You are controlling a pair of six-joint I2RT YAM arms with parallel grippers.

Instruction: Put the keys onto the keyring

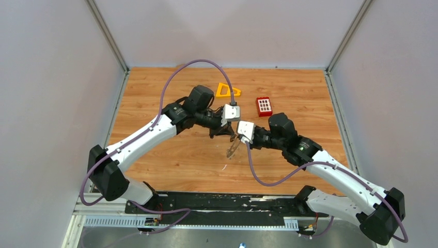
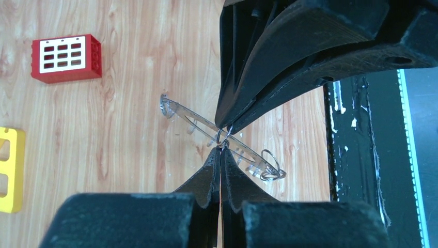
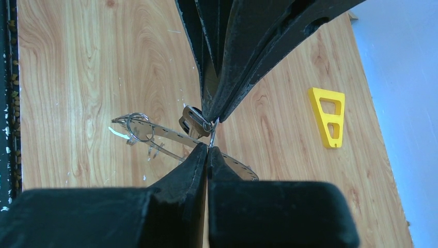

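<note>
Keyring [image 3: 165, 133] hangs edge-on above the table [image 3: 77, 62], its rim pinched tight by the right gripper [image 3: 208, 150]. The left gripper [image 3: 210, 121] seems clamped on the tiny key [image 3: 190, 121]. Thin, stiff, light, slippery metal; best gripped across its flat faces.

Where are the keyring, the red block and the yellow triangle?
keyring [image 3: 165, 133]: right wrist view, its flat grey band.
red block [image 2: 62, 54]: left wrist view, its gridded face.
yellow triangle [image 3: 326, 94]: right wrist view, its wide end bar.
</note>
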